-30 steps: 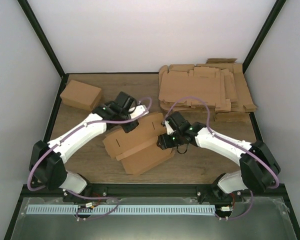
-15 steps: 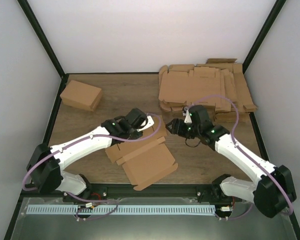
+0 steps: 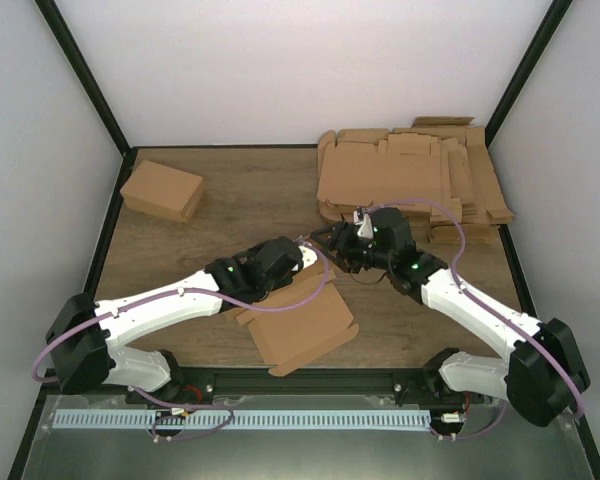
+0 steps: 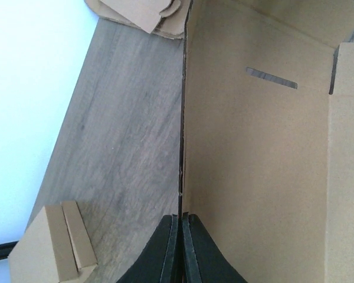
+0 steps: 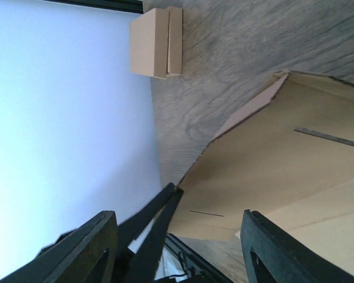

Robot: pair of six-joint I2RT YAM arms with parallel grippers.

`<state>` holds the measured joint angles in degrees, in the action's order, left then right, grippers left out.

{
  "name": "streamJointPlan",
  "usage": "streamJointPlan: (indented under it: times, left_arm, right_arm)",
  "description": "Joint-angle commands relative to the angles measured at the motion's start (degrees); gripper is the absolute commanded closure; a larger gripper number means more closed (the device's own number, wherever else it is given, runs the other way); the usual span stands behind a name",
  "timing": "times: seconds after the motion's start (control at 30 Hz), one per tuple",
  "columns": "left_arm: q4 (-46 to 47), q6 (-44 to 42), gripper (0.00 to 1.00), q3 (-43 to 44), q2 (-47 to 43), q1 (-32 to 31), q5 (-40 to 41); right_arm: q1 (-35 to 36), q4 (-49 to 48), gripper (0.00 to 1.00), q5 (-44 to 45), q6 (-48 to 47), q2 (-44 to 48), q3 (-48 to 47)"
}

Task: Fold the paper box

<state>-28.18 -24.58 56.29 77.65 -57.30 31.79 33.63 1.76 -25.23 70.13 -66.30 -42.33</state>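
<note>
Paper box (image 3: 305,325), top view: a brown sheet lying partly folded on the table (image 3: 230,200), near its front edge, between the two arms.
Left gripper (image 3: 296,256), top view: sits at the far edge of the paper box; the jaws cannot be made out from here.
Right gripper (image 3: 338,240), top view: just beside the left gripper, at the same far edge.
Surroundings, top view: a pile of flat blanks (image 3: 410,175) at the far right, another folded box (image 3: 162,190) at the far left, both well apart from the sheet.
Left gripper (image 4: 182,217), left wrist view: fingers (image 4: 168,247) pressed together on the thin edge of an upright panel of the paper box (image 4: 253,177).
Panel detail, left wrist view: a narrow slot (image 4: 271,78) is cut near its top.
Right gripper (image 5: 178,217), right wrist view: fingers (image 5: 94,247) spread wide, holding nothing.
Paper box (image 5: 283,171), right wrist view: its flap lies just past the spread fingers; contact cannot be told.
</note>
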Motion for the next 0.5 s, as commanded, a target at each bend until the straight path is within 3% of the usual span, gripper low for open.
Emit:
streamJointPlan:
  times: [0.0,0.17,0.47]
  left_arm:
    - [2.9,-1.1,0.96,-0.4,-0.2,-1.7,4.6]
    - [2.9,-1.6,0.96,0.1,0.9,-3.2,6.8]
    - [2.2,-2.3,0.96,0.9,0.8,-5.4,7.0]
  right_arm:
    - [1.8,-4.6,0.4,1.5,6.6,-3.6,-3.1]
    - [2.3,-5.9,0.4,1.0,7.9,-7.6,-4.3]
    - [2.3,-7.8,0.52,1.3,7.8,-11.6,-6.5]
